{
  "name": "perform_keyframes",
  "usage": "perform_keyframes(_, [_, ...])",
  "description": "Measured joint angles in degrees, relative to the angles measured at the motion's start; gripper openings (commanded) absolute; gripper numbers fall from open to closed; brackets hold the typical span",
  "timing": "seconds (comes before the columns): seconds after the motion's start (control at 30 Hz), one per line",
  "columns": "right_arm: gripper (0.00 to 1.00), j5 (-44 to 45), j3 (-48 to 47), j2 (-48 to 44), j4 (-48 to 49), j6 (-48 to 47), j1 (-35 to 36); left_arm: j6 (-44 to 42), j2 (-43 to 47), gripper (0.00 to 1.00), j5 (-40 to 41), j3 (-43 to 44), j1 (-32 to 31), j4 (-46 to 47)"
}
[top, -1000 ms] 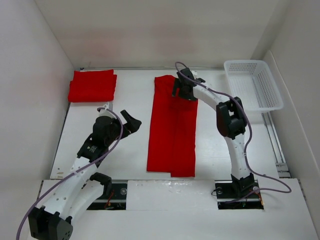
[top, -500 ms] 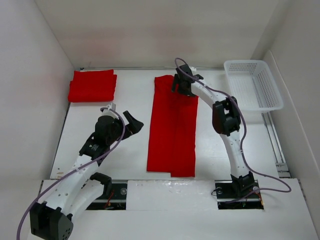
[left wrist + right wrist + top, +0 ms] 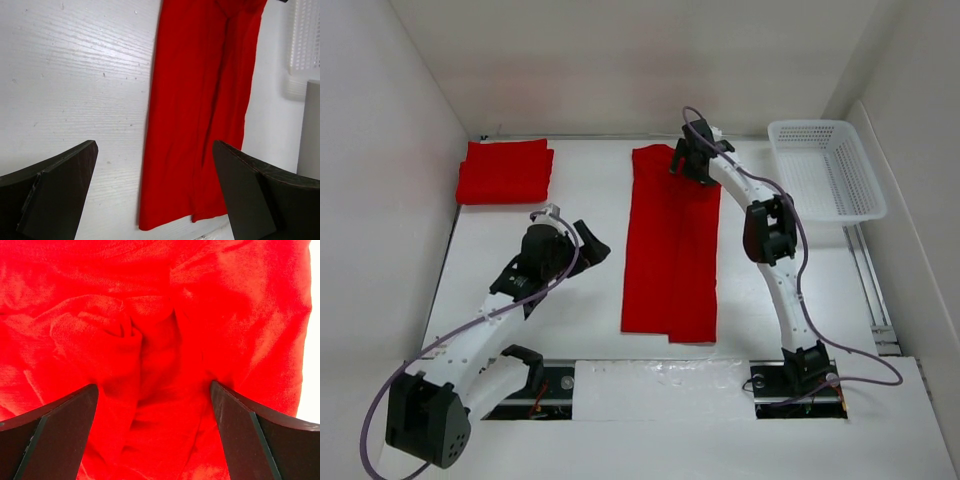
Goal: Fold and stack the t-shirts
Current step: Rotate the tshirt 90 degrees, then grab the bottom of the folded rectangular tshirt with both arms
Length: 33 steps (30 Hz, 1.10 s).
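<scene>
Overhead view, read as a clock face with the far wall at 12. A long t-shirt (image 3: 670, 250), already folded lengthwise into a narrow red strip, lies flat on the white table (image 3: 570, 310) and runs from 12 to 6 through the middle. A second, folded t-shirt (image 3: 505, 172) rests as a compact red square at 10 o'clock, well apart from the strip.

The right gripper (image 3: 690, 160) hangs over the strip's 12 o'clock end with its fingers spread wide. Its wrist view shows bunched, creased cloth (image 3: 150, 345) between them, and nothing is pinched. The left gripper (image 3: 592, 243) hovers over bare table at the strip's 9 o'clock side, also wide open and holding nothing.

Handling, as a judgement: the cloth looks light, limp and layered. It will likely sag and slide apart unless every layer is pinched together, so the grip is best taken at the corners of the 12 o'clock end.

The white mesh basket (image 3: 827, 168) sits at 2 o'clock, just beside the strip's far end. Nothing shows inside it.
</scene>
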<state>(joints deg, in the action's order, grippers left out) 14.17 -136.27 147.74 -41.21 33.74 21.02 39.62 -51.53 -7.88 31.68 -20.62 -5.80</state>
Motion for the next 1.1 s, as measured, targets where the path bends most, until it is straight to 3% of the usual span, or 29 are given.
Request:
perform_keyframes(0.47, [1.0, -5.77, 2.19, -1.36, 5.33, -3.43, -2.97, -2.71, -11.28, 0.99, -1.18, 6.82, 0.0, 0.87])
perform_keyframes(0.67, [1.0, 3.67, 29.88, -23.91, 10.69, -4.83, 1.27, -2.73, -10.34, 0.99, -1.44, 6.23, -0.7, -0.35])
perform_keyframes(0.77, [1.0, 5.09, 45.75, -40.41, 14.19, -3.98, 3.96, -0.59, -8.59, 0.99, 3.39, 5.16, -7.76, -2.16])
perform_keyframes(0.93, [1.0, 9.16, 69.57, -65.44, 17.05, -0.87, 9.27, 6.91, -9.05, 0.99, 10.93, 4.68, -29.62, -3.98])
perform_keyframes(1.1, [1.0, 9.86, 88.11, -83.65, 10.34, 6.82, 20.52, 17.38, -8.72, 0.99, 17.94, 2.73, -43.98, -5.38])
